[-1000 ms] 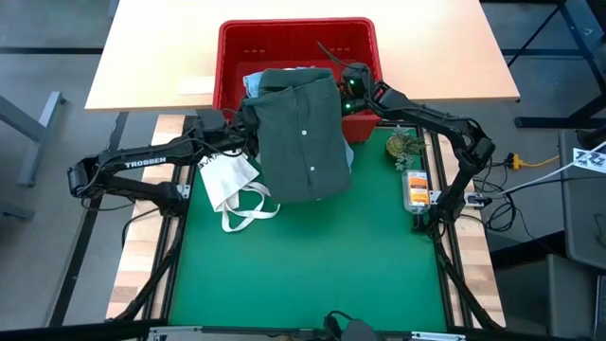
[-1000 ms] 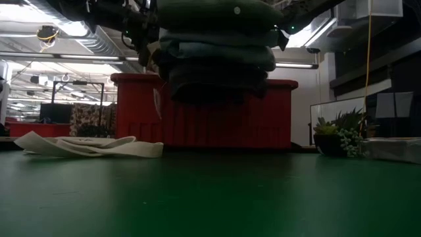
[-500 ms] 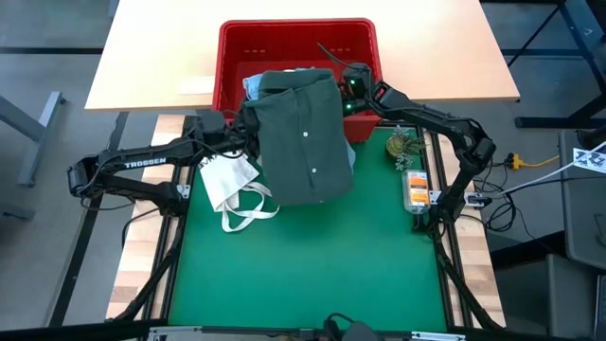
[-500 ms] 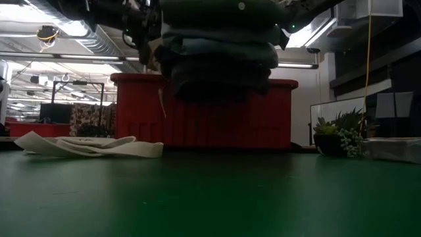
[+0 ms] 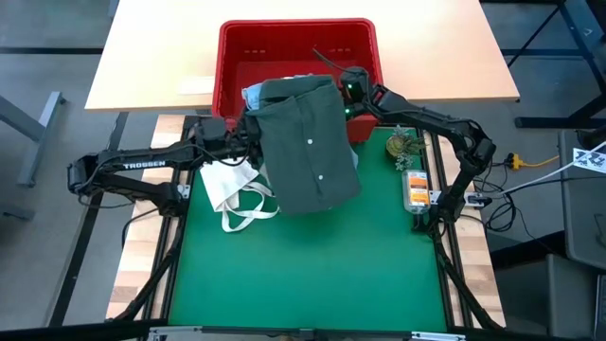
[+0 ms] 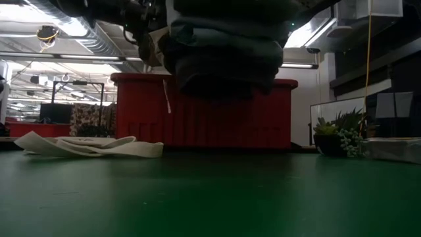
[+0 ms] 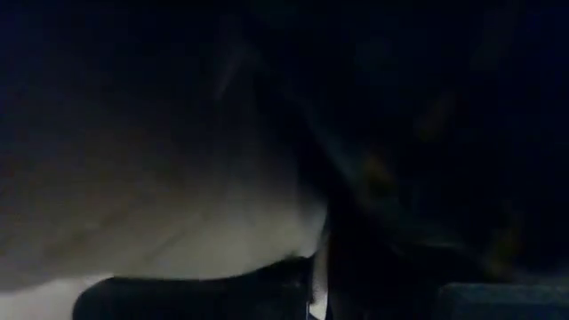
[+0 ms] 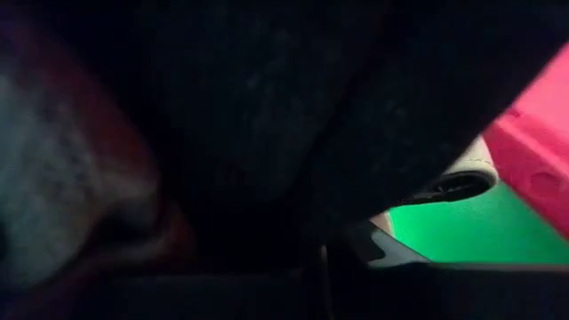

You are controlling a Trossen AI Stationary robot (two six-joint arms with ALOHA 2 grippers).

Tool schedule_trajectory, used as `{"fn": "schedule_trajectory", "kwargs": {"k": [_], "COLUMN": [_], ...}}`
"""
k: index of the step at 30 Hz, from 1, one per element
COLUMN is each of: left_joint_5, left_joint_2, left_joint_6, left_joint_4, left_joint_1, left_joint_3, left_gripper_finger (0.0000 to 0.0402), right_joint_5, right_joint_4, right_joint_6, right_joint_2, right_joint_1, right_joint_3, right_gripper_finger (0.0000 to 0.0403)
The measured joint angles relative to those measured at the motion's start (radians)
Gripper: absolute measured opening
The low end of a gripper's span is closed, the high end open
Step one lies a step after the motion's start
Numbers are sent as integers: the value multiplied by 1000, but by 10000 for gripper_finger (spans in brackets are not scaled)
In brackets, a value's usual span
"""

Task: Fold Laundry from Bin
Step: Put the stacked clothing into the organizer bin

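Note:
A folded stack of laundry [image 5: 308,142], topped by a dark olive-green buttoned piece with light blue cloth [image 5: 252,93] under it, hangs over the far part of the green mat, just in front of the red bin [image 5: 237,38]. The low view shows the stack [image 6: 223,52] clear of the mat. My left gripper [image 5: 248,137] is at the stack's left side. My right gripper [image 5: 343,93] is at its far right corner. Both sets of fingers are buried in cloth. My left gripper comes level from the table's left into the stack's left side [image 5: 260,133]. Cloth hides its fingers, so the layer and the hold cannot be told. The stack hangs clear of the mat. My right gripper comes from the table's right, slanting slightly down, into the stack's far right corner [image 5: 333,95]. Dark cloth [image 8: 267,116] fills its wrist view and hides the fingers. That end of the stack is lifted beside the bin's near wall.
A white tote bag [image 5: 232,185] lies on the mat's left, under my left arm. A small plant [image 5: 404,147] and an orange-labelled box [image 5: 417,189] stand along the mat's right edge. The bin's near wall [image 6: 131,112] rises behind the stack.
Both grippers have carried the stack a little toward the table's near edge. Its near end has swung toward the right, so the stack now lies slightly askew. It stays lifted clear of the mat.

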Motion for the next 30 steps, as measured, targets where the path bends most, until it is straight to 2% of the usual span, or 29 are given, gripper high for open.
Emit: {"fn": "schedule_trajectory", "kwargs": {"k": [30], "left_joint_5": [-85], "left_joint_2": [0], "left_joint_6": [-2], "left_joint_4": [-21], "left_joint_1": [-140], "left_joint_3": [0], "left_gripper_finger": [11], "right_joint_5": [57], "right_joint_4": [-119], "right_joint_6": [-71], "right_joint_2": [-38], "right_joint_1": [90], "right_joint_3": [-1], "right_gripper_finger": [12]}}
